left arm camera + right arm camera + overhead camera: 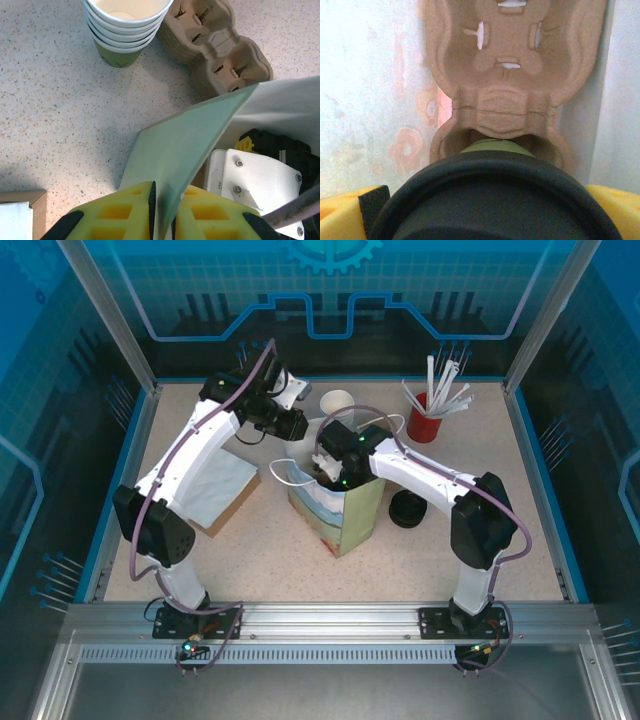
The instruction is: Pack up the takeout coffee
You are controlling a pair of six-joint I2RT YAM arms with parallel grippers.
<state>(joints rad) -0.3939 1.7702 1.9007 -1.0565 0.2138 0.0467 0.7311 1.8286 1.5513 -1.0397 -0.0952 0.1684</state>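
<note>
The takeout coffee (495, 200) stands inside the paper bag (355, 520). Its black lid fills the lower right wrist view, and a strip of its olive-green body shows just beyond. The cup's base sits in the near pocket of a brown pulp cup carrier (510, 60) on the bag's floor. My right gripper (490, 212) reaches down into the bag and is open, its yellow fingers (342, 212) wide apart on either side of the lid. My left gripper (165, 200) is shut on the bag's pale green upper edge (185, 145), at the bag's back left rim.
A stack of lidless cups (122, 30) and a stack of spare pulp carriers (220, 45) stand behind the bag. A red holder of white stirrers (425, 425) is at the back right, black lids (407, 508) sit right of the bag, and flat bags (220, 490) lie left.
</note>
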